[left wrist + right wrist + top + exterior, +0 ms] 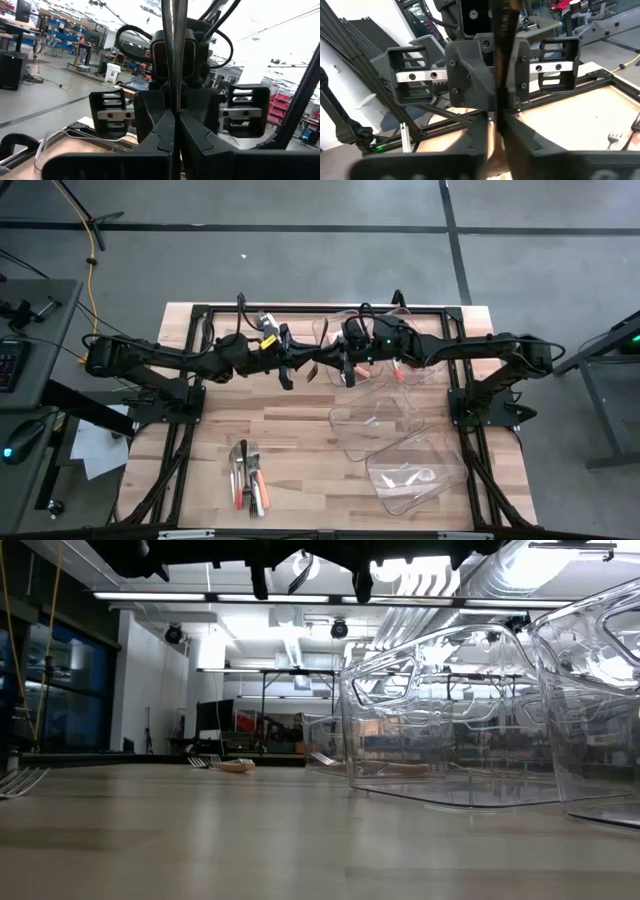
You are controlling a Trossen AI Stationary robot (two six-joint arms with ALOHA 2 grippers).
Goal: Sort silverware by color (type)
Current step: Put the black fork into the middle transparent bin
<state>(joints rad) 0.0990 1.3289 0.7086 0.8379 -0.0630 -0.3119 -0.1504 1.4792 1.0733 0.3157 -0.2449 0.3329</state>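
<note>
Silverware pile (250, 477) in high view, fork (22, 780) low view

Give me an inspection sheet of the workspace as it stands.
Surface: pale wooden table top, black frame around it.
Job's things: heap of orange-, white- and metal-handled silverware at the near edge; one dark utensil held upright between both grippers.
Clutter: four clear plastic bins on the right half.
Grippers: left gripper shut on the utensil; right gripper closing on it, facing.
Cables: yellow cable on the floor.
Surroundings: grey floor, workshop benches.
</note>
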